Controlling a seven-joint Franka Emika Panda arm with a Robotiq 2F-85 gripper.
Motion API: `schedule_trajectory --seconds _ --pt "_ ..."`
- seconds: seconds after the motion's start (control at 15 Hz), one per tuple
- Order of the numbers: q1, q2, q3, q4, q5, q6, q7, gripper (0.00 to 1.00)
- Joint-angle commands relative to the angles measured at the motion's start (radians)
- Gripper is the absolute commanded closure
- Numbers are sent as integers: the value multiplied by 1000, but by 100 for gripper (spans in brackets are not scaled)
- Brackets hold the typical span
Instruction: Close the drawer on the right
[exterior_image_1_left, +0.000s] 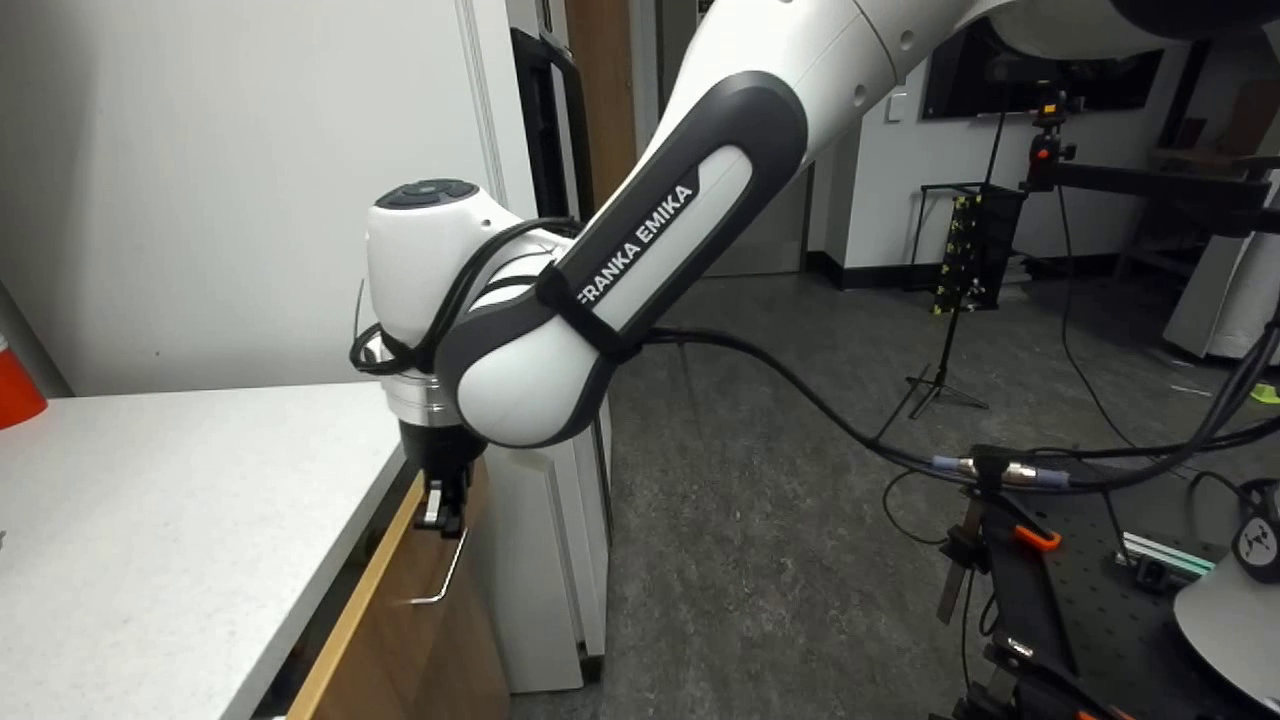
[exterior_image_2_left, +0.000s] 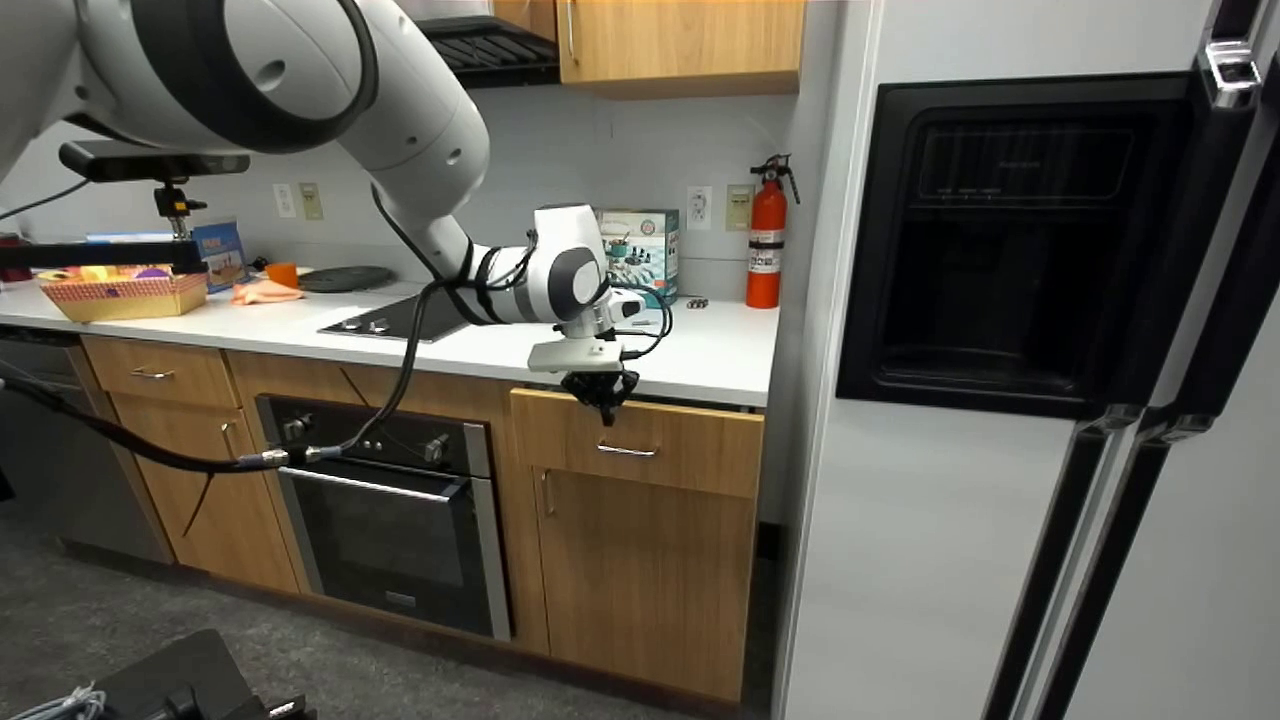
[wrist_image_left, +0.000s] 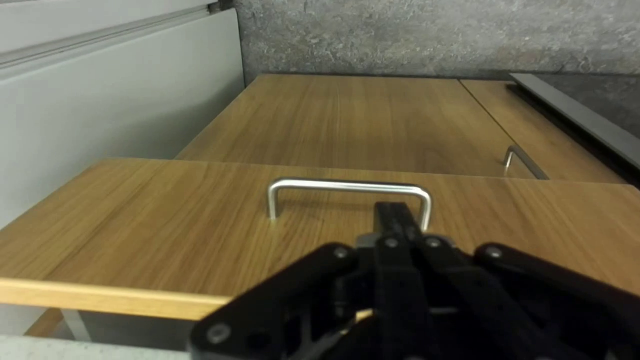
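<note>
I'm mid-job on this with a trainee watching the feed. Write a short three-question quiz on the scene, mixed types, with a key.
1. Multiple choice: the wide drawer with the light tan wood front is (a) fully closed, (b) partly open, (c) removed entirely.
2. True or false: the black two-fingered gripper is closed.
3. Fill in: in the wrist view's picture, the gripper sits nearer the ____ end (left or right) of the drawer's thin silver metal bar handle.
Key: 1. b; 2. true; 3. right.

The robot arm (exterior_image_1_left: 655, 245) reads FRANKA EMIKA (white capitals on black).
</note>
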Motion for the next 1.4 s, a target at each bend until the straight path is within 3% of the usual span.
schedule_trajectory --seconds 0.0,0.4,0.8,1.33 --pt "15 -26 -35 -89 -27 167 48 100" --pt "52 -16 -99 -149 -42 368 96 100" --pt "152 3 -230 -175 -38 540 163 100" --pt "253 15 -346 -193 -17 587 194 100"
